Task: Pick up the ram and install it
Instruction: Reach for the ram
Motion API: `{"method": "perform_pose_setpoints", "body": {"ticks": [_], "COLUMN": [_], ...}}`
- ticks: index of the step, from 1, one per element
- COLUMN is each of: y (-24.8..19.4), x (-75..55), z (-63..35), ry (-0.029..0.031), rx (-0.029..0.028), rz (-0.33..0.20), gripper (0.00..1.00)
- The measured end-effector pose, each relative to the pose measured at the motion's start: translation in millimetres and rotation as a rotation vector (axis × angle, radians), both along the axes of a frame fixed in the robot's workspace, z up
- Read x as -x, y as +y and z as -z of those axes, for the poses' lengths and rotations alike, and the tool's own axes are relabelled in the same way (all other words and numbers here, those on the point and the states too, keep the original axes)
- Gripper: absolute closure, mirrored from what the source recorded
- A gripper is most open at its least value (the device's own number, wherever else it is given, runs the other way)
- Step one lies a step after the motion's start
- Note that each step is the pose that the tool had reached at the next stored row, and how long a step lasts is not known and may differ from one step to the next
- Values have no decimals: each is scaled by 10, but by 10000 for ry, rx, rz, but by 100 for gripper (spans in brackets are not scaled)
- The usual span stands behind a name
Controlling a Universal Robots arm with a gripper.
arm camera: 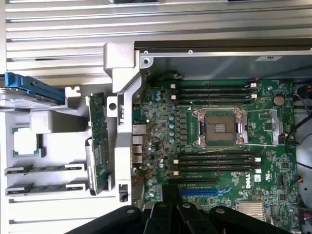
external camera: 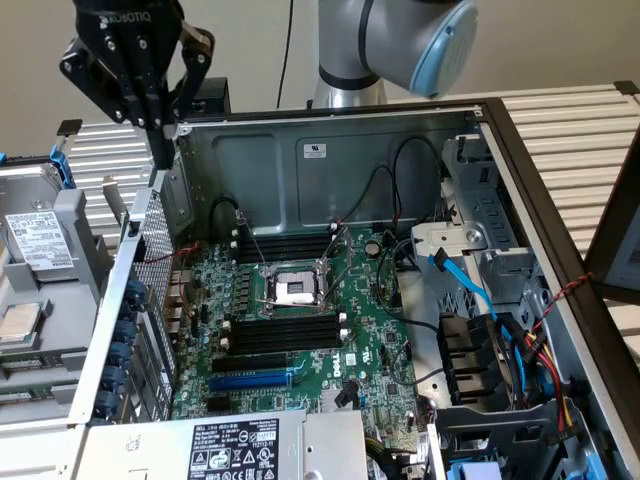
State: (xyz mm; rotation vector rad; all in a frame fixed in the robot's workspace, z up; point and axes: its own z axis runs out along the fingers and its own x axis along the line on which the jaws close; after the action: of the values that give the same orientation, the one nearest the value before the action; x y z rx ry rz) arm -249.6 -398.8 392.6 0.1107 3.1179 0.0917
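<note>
One gripper closed tight, empty, nr case corner.

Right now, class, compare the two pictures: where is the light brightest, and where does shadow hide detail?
Exterior view: the motherboard is evenly lit; the drive bay at that view's right sits in shadow. Wrist view: the ribbed table is brightest, and the case rim catches the light.

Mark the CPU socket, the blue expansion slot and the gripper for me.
CPU socket (external camera: 297,290): exterior view, its open middle.
blue expansion slot (external camera: 250,381): exterior view, middle of its length.
gripper (external camera: 163,152): exterior view, at its shut fingertips.
</note>
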Motion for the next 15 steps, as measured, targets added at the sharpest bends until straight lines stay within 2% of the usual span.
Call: {"method": "perform_pose_setpoints", "body": {"ticks": [15], "y": [1], "x": [681], "z": [2], "ry": [43], "rx": [0], "rz": [0], "gripper": [90]}}
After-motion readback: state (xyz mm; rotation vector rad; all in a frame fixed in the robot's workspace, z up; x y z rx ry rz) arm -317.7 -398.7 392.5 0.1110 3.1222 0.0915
